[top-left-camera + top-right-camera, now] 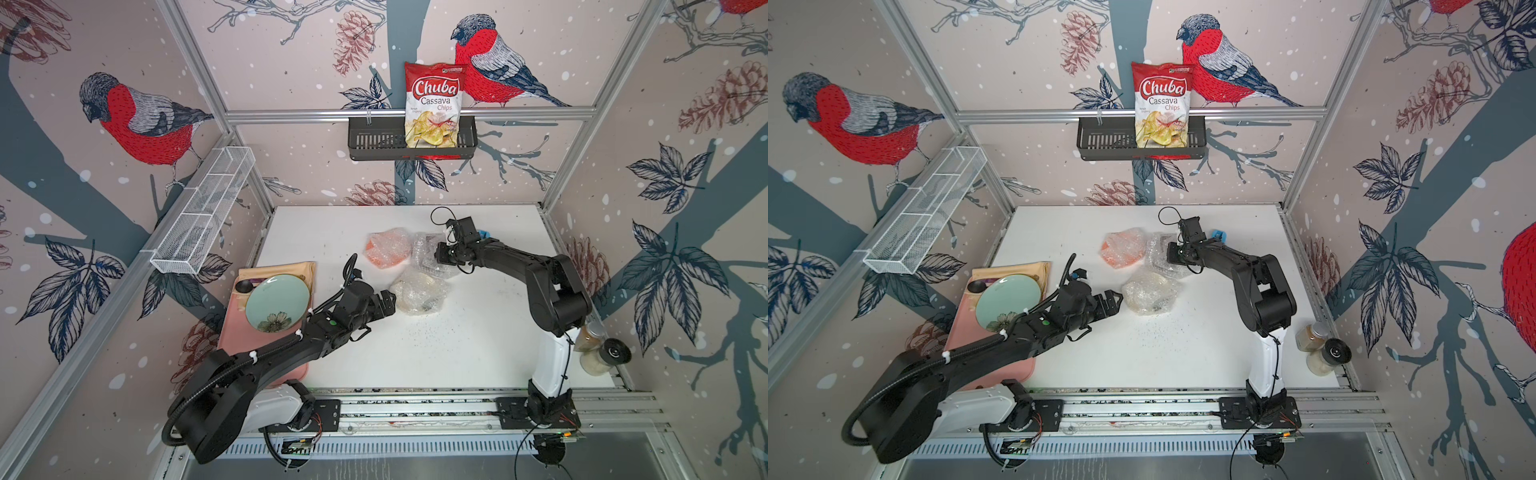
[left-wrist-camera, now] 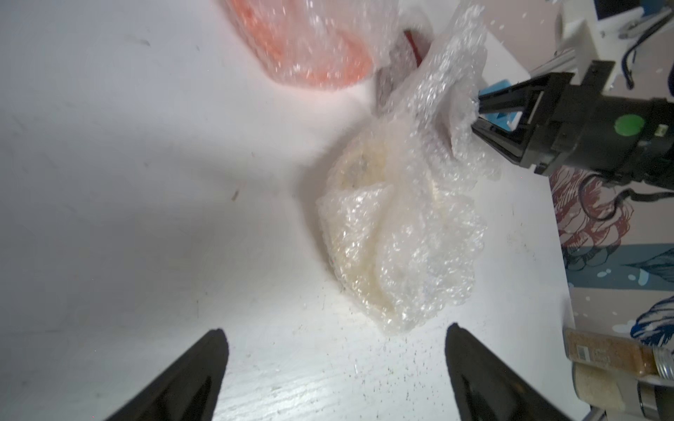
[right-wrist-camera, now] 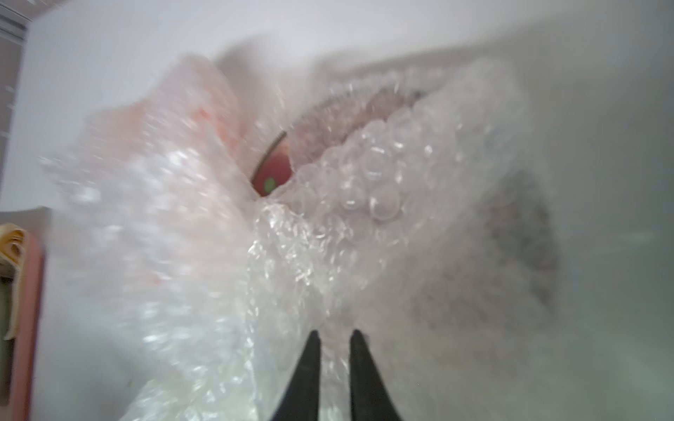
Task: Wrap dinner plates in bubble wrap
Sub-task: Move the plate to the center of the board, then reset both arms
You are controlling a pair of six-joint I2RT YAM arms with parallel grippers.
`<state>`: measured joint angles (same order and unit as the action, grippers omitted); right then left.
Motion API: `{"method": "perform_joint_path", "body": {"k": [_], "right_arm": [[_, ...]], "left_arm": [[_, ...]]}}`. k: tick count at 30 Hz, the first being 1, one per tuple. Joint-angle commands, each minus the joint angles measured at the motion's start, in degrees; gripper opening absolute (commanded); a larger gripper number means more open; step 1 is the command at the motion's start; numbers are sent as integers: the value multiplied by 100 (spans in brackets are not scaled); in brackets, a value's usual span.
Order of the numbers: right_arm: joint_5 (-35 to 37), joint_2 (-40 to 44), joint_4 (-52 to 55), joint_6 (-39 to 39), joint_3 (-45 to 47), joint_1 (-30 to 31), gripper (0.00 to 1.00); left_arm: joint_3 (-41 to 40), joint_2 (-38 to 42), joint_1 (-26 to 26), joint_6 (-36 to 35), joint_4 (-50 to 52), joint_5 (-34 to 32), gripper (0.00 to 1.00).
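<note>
Three bundles of bubble wrap lie mid-table in both top views. One holds the orange plate [image 1: 384, 249], one the cream plate [image 1: 419, 291] [image 2: 397, 233]. The third bundle [image 1: 428, 259] shows a dark red plate [image 3: 273, 171] through a gap in its wrap. My left gripper [image 1: 390, 297] [image 2: 336, 328] is wide open and holds nothing, just short of the cream bundle's near edge. My right gripper [image 1: 438, 252] [image 3: 334, 333] is at the dark red bundle. Its jaws stand a narrow gap apart with nothing between them.
A pale green plate [image 1: 276, 303] sits on a pink tray [image 1: 237, 336] at the left. Two spice jars [image 1: 598, 349] lie at the right front corner. A chips bag [image 1: 434, 104] stands in a black wall basket. Black specks dot the table near the cream bundle.
</note>
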<state>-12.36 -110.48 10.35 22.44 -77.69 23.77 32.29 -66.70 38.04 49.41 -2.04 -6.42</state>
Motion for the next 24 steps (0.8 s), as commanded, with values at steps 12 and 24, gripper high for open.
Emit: {"method": "perform_joint_path", "body": {"k": [12, 24], "right_arm": [[2566, 3468, -1976, -364, 3492, -1948, 100], [1755, 3046, -4990, -991, 5336, -2922, 100]], "left_arm": [[86, 361, -1755, -1231, 886, -4649, 97], [-331, -1380, -3613, -3166, -1519, -3054, 96]]}}
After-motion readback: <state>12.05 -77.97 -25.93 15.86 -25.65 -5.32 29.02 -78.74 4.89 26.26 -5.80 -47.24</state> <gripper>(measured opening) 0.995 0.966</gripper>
